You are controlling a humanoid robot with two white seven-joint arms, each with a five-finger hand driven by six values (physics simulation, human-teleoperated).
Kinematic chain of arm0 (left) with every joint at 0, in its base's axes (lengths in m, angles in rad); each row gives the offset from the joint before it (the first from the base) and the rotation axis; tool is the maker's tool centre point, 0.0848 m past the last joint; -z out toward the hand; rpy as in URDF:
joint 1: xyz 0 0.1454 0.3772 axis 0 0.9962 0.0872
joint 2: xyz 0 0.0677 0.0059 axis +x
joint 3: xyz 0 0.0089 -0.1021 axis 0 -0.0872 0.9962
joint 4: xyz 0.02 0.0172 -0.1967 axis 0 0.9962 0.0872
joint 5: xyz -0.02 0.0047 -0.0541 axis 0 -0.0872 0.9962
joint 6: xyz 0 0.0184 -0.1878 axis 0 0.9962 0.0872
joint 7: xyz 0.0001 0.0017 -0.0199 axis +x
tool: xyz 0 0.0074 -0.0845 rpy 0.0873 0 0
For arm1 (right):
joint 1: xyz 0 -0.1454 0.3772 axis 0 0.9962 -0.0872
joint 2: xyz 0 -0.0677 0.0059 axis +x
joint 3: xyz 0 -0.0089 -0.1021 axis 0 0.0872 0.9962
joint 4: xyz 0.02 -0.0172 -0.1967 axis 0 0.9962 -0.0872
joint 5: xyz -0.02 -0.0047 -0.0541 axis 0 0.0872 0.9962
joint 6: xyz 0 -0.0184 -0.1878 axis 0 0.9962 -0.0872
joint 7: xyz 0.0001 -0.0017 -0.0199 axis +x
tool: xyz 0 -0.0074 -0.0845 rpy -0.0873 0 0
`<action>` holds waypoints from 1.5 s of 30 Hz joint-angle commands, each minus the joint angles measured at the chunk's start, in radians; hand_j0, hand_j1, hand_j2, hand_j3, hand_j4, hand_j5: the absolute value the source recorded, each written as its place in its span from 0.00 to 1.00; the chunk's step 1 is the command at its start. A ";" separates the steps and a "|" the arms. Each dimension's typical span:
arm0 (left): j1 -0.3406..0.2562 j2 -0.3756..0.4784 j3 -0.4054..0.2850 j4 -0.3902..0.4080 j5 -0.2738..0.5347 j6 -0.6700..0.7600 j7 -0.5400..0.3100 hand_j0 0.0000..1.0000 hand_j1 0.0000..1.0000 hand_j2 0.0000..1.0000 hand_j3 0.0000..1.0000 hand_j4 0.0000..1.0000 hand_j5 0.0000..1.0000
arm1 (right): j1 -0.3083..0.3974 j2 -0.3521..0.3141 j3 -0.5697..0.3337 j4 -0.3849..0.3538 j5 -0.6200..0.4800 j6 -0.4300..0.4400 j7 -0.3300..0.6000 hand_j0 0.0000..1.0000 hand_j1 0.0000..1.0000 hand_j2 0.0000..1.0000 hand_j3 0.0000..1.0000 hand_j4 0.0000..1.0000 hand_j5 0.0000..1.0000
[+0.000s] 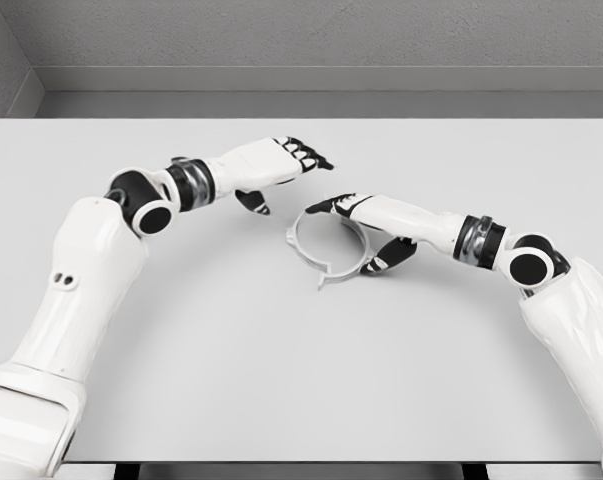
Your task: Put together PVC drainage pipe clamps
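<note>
Nearest the camera, at the lower left corner, sits the broad white shoulder shell of the left arm (76, 290), which climbs up and to the right to a black elbow joint, then bends and runs its forearm rightward over the table (181, 380). Its left hand (276, 165) hovers palm down past the middle of the tabletop, fingers stretched out loosely toward the right with dark tips showing, thumb hanging below, holding nothing. The right arm (571, 310) enters from the lower right edge, rises to its own black elbow, and reaches leftward with the forearm low above the surface. The right hand (371, 230) lies over the clamp ring (316, 248), a thin pale grey hoop with a small tab jutting at its lower edge, resting flat on the table just right of centre. The fingers pass across the top of the ring and the thumb curls in under its right side, but the hand is open over that part of the hoop, though how firm the contact is cannot be told. The left hand is near the ring but apart from it, above and to its left. The table's far edge meets a grey wall, and wide bare surface spreads in front and to both sides.
</note>
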 commanded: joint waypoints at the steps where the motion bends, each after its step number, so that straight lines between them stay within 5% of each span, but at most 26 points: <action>1: 0.000 0.011 0.003 -0.004 0.010 0.003 0.001 1.00 1.00 1.00 1.00 1.00 1.00 | -0.002 -0.002 -0.005 -0.004 -0.010 0.003 0.000 1.00 1.00 1.00 1.00 1.00 1.00; 5: 0.003 0.057 0.009 -0.014 0.041 0.003 0.001 1.00 1.00 1.00 1.00 1.00 1.00 | -0.008 -0.011 -0.059 -0.005 -0.013 0.003 0.000 1.00 1.00 1.00 1.00 1.00 1.00; 6: 0.002 0.110 0.012 -0.014 0.104 0.003 0.001 1.00 1.00 1.00 1.00 1.00 1.00 | -0.009 -0.011 -0.063 -0.005 -0.013 0.003 0.000 1.00 1.00 1.00 1.00 1.00 1.00; 8: 0.003 0.303 0.015 -0.036 0.356 0.003 -0.001 1.00 1.00 1.00 1.00 1.00 1.00 | -0.011 -0.011 -0.063 -0.005 -0.011 0.003 0.000 1.00 1.00 1.00 1.00 1.00 1.00; 10: 0.009 0.543 0.012 -0.178 0.605 0.003 -0.001 1.00 1.00 1.00 1.00 1.00 1.00 | -0.014 -0.011 -0.065 -0.007 -0.011 0.003 0.000 1.00 1.00 1.00 1.00 1.00 1.00; 12: 0.103 0.764 0.015 -0.297 0.800 0.003 0.001 1.00 1.00 1.00 1.00 1.00 1.00 | -0.034 0.000 -0.059 -0.007 -0.010 0.003 0.000 1.00 1.00 1.00 1.00 1.00 1.00; 13: 0.150 0.802 0.015 -0.341 0.822 0.003 0.001 1.00 1.00 1.00 1.00 1.00 1.00 | -0.040 0.010 -0.045 -0.007 -0.008 0.003 0.000 1.00 1.00 1.00 1.00 1.00 1.00; 16: 0.279 0.843 0.020 -0.508 0.825 0.003 0.001 1.00 1.00 1.00 1.00 1.00 1.00 | -0.043 0.032 0.001 0.000 0.010 0.003 0.000 1.00 1.00 1.00 1.00 1.00 1.00; 19: 0.314 0.886 0.184 -0.583 0.831 0.003 0.001 1.00 1.00 1.00 1.00 1.00 1.00 | -0.044 0.046 0.007 0.007 0.023 0.003 0.000 1.00 1.00 1.00 1.00 1.00 1.00; 28: 0.360 0.865 0.245 -0.597 0.840 0.003 -0.002 1.00 1.00 1.00 1.00 1.00 1.00 | -0.055 0.098 0.010 0.093 0.070 0.003 0.000 1.00 1.00 1.00 1.00 1.00 1.00; 30: 0.425 0.867 0.261 -0.605 0.840 0.003 -0.004 1.00 1.00 1.00 1.00 1.00 1.00 | -0.055 0.103 0.010 0.095 0.072 0.003 0.000 1.00 1.00 1.00 1.00 1.00 1.00; 45: 0.430 0.810 0.282 -0.637 0.835 0.003 -0.024 1.00 1.00 1.00 1.00 1.00 1.00 | -0.061 0.138 0.019 0.093 0.072 0.003 0.000 1.00 1.00 1.00 1.00 1.00 1.00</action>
